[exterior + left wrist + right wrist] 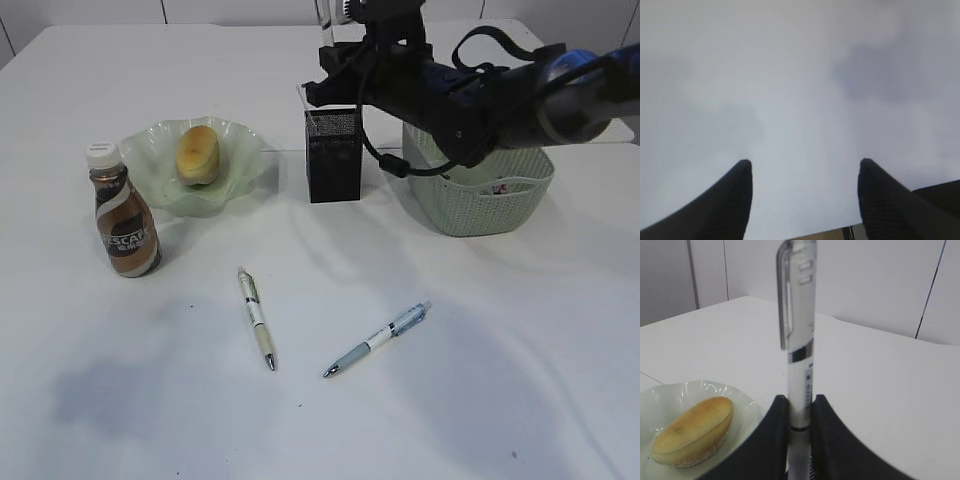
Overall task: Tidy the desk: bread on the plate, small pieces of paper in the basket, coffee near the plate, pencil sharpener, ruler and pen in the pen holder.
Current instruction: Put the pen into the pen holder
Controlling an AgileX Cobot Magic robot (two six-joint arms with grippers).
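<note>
**A:** What is seen on the desk?

**B:** A white tabletop is shown. Toward its far left, a pale green ruffled plate is set, and an oval golden-brown bread roll is lying in it. A brown Nescafe coffee bottle with a white cap is stood upright just beside the plate, on its near left side. A black mesh pen holder is placed near the middle of the far edge, with a pale green woven basket at its right. Two pens are left lying on the open desk nearer the front: a cream-barrelled pen and a white-and-grey pen, a little apart.

**A:** How are the grippers described?

**B:** The right gripper is closed on a clear pen, which is held upright between the fingers above the pen holder. The basket is partly hidden behind the arm. The left gripper is seen with its fingers spread apart and nothing between them, over bare tabletop.
</note>
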